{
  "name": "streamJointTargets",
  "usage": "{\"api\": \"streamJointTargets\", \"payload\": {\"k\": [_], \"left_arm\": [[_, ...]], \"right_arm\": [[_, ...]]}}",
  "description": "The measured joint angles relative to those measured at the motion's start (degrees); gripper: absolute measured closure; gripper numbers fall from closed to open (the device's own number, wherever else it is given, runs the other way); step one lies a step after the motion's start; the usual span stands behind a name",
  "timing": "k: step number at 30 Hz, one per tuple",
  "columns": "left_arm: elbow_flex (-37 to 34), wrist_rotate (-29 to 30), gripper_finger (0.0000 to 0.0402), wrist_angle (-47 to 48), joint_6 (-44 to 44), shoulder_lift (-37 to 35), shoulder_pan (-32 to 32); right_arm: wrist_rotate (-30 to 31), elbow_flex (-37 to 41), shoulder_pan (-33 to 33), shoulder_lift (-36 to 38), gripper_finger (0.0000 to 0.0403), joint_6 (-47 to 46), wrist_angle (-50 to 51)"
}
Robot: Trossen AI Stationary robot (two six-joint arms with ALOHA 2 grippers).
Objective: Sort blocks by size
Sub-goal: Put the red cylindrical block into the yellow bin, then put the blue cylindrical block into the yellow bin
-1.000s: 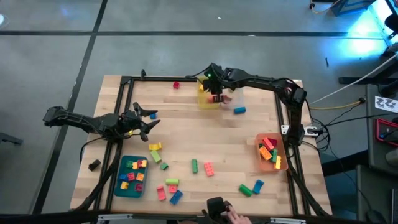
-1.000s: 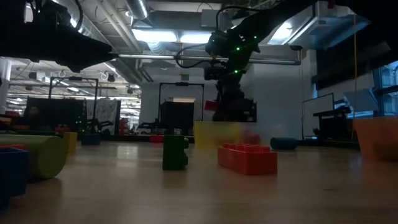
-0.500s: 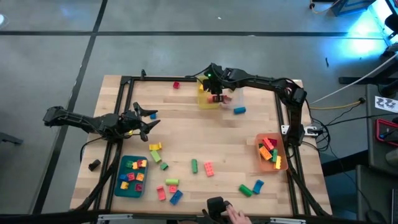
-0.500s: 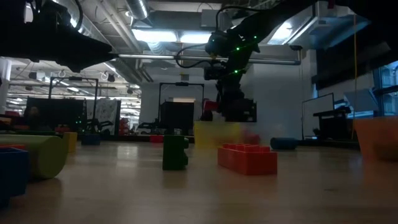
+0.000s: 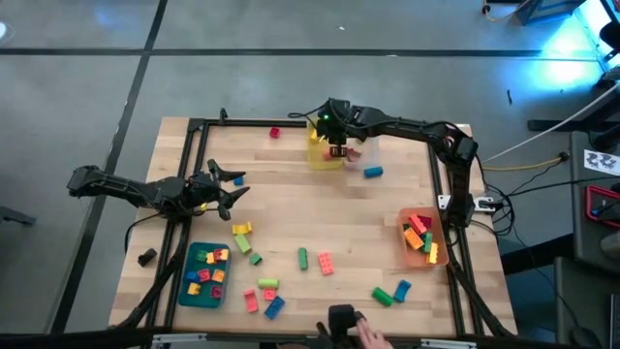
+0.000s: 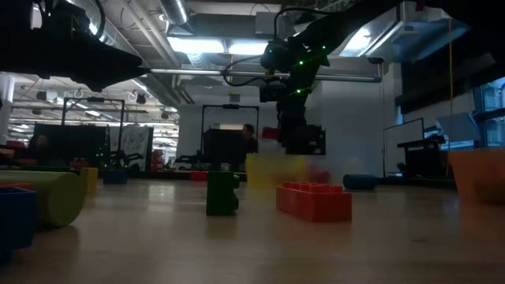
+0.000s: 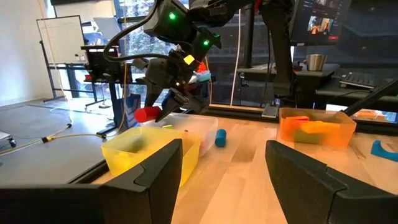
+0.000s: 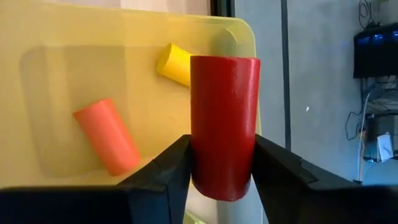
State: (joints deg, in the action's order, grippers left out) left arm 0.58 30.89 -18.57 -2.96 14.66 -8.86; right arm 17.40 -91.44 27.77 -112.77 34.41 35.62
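Right end effector [image 8: 221, 163] is clamped on a red cylinder block [image 8: 224, 124], and I've got it hanging over the yellow bin [image 5: 324, 155] at the upper middle of the high view. Through the wrist camera I can see an orange piece [image 8: 107, 136] and a yellow piece [image 8: 173, 63] already lying inside, and my red one sits toward the bin's far rounded corner, close to the rim. So I'd want it nudged toward the bin's middle before letting go, low enough that it won't bounce out. Beside the yellow bin there's a clear bin [image 7: 202, 132], touching or nearly so, so a sloppy drop could land in the wrong one. Moving outward, a blue block [image 5: 373, 172] lies just off to the right, a small red one [image 5: 275, 132] to the left near the worktop's [image 5: 291, 208] top edge. Left end effector [image 5: 230, 190] waits at the left side with fingers spread, well apart; the centre of the worktop is roomy.
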Motion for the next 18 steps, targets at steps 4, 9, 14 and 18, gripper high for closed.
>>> {"api": "streamJointTargets", "payload": {"k": [4, 9, 14, 18], "left_arm": [[0.00, 0.00, 0.0188, 0.00, 0.00, 0.00, 0.01], [0.00, 0.00, 0.0188, 0.00, 0.00, -0.02, 0.00], [0.00, 0.00, 0.0188, 0.00, 0.00, -0.02, 0.00], [0.00, 0.00, 0.0188, 0.00, 0.00, -0.02, 0.02]], "right_arm": [[-0.99, 0.00, 0.00, 0.00, 0.0223, 0.03, -1.51], [0.71, 0.00, 0.00, 0.00, 0.0196, -0.83, -5.16], [1.72, 0.00, 0.00, 0.00, 0.0163, -0.83, -5.92], [6.50, 0.00, -0.31, 0.00, 0.0155, -1.27, -2.86]]}}
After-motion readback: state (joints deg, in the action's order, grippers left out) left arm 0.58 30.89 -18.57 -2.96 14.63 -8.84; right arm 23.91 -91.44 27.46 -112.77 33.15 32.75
